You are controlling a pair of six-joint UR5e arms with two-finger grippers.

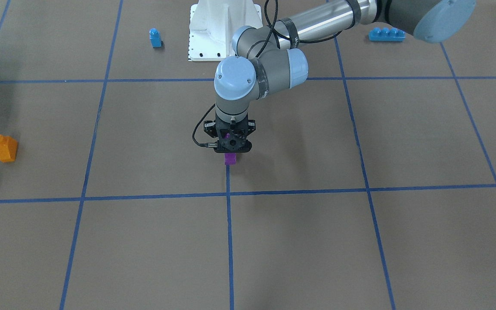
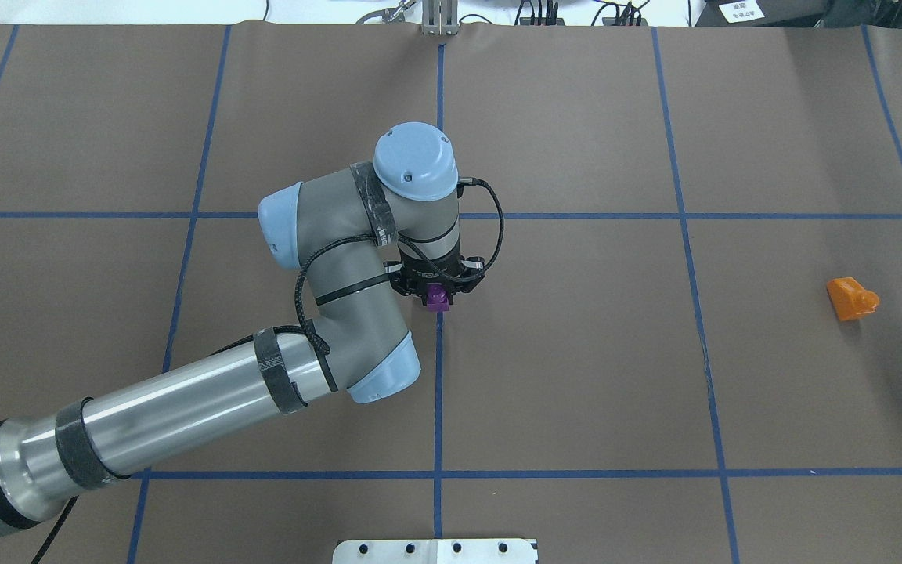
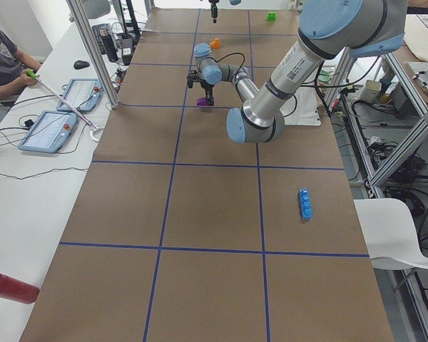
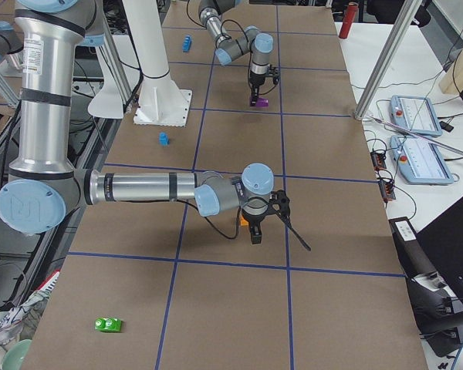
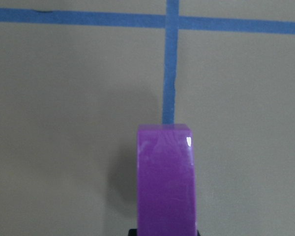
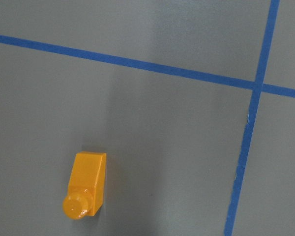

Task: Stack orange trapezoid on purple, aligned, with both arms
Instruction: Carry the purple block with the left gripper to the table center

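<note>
My left gripper is shut on the purple block near the table's middle, just over a blue tape line. The block fills the bottom of the left wrist view and also shows from overhead. The orange trapezoid stands alone, stud up, far to my right. The right wrist view looks down on it and shows no fingers. My right gripper shows in the exterior left and right views, close beside the orange block. I cannot tell whether it is open or shut.
A small blue single-stud block and the white pedestal are near the robot's base. A long blue brick lies on my left side. A green block sits at the far right end. Blue tape lines cross the brown table.
</note>
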